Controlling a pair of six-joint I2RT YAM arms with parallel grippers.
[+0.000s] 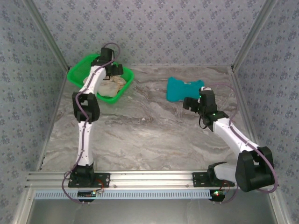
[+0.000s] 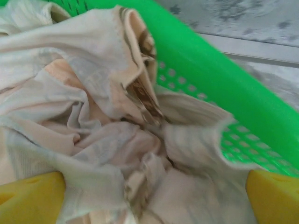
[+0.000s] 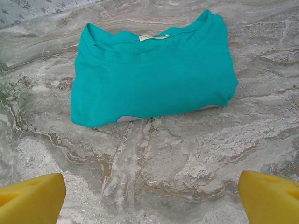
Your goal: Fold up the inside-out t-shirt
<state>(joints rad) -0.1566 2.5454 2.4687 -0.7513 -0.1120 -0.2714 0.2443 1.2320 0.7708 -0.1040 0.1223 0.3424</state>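
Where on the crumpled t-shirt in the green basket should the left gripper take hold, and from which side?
Probably the raised fold mid-heap on the t-shirt, from above: it stands proud, clear of the basket wall, below the open left gripper.

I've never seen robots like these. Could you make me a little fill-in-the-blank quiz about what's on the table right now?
The crumpled t-shirt lies in a ____ basket. The teal garment lies folded on the ____. The left gripper hangs over the t-shirt with its jaws ____. The right gripper, open too, faces the ____ garment.
Missing words: green; table; open; teal.
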